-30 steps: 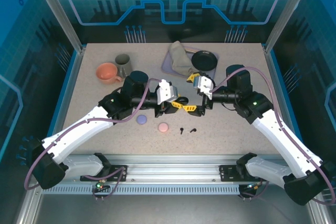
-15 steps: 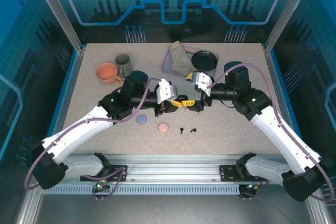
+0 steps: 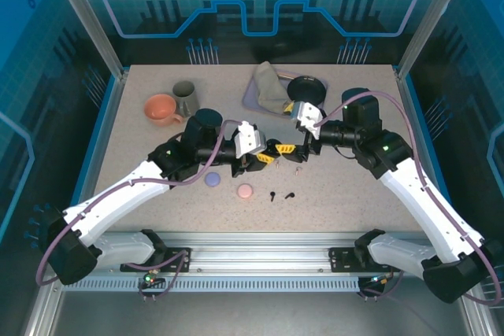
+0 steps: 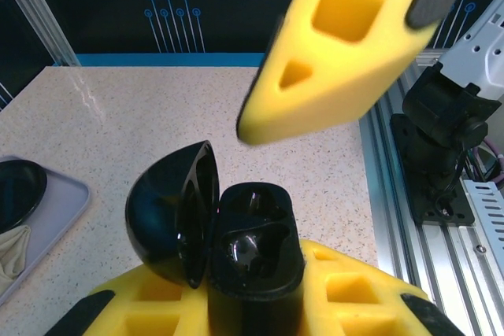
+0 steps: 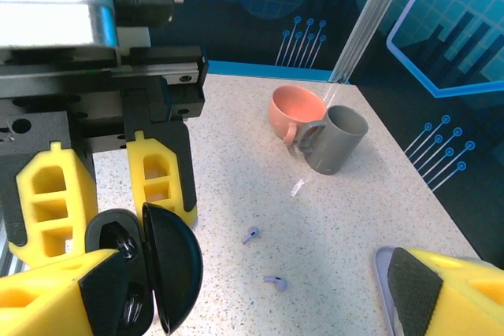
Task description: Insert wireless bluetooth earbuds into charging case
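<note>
While left hand [image 4: 250, 304] clamps the open black charging case [image 4: 236, 226], right hand [image 5: 256, 293] wide open beside it

Black case [image 4: 252, 245] gapes open; lilac earbuds [image 5: 251, 234] lie loose.

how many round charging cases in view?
3: closed lilac case and closed pink case on the speckled table; open black case in the left gripper. More may be hidden.

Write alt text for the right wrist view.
An open black charging case, lid swung aside, is clamped in the left arm's jaws at lower left, with the right arm's own yellow jaws wide apart at the bottom corners. Two lilac earbuds lie on the speckled table beyond; a pink cup and grey mug stand behind.
</note>
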Available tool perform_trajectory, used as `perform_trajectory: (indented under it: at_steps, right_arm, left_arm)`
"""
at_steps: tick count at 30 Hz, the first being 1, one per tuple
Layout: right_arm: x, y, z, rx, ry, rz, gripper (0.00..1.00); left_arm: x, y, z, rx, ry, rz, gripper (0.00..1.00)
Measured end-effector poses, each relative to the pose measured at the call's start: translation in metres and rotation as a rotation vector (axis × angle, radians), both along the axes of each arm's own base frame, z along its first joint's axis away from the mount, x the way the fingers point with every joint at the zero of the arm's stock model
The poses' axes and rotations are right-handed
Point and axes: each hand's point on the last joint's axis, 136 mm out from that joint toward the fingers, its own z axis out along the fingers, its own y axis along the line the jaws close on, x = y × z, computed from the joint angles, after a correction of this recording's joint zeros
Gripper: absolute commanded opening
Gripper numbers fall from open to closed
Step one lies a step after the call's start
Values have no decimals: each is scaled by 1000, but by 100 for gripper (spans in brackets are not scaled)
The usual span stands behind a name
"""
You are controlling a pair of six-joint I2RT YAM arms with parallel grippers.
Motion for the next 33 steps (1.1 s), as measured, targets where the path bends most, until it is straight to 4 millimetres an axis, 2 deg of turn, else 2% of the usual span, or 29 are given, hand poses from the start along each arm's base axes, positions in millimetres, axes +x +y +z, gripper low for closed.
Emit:
perform_trajectory:
  at_steps: [3,6,8,11,16,19,22,24,28,33]
  right_arm:
    - [-2,-11,8,25,0,-42,100]
    - [0,-25,17,54,19,-133,100]
    - [5,-36,17,66,67,-215,100]
    - [18,-56,6,75,184,-372,100]
    - [27,-86,-28,86,430,-611,100]
    - [24,-96,-49,107,590,-711,87]
    - [18,-97,-80,130,784,-793,73]
    - [13,-95,-108,132,934,-842,66]
    - [3,-86,-157,79,1186,-926,56]
    - [-12,-58,-199,-65,1363,-948,55]
  left_arm:
    - [4,1,-6,2,-8,23,0]
    - [8,4,-13,-1,-25,59,0]
    - [11,7,-18,-1,-31,86,0]
    - [13,11,-23,-8,-33,119,0]
    - [9,19,-25,-30,-32,144,0]
    - [4,24,-22,-50,-46,156,0]
    - [-1,31,-16,-70,-61,166,0]
    - [-4,34,-11,-82,-76,172,0]
    - [-10,40,-2,-102,-97,172,0]
    - [-22,49,-1,-113,-111,171,0]
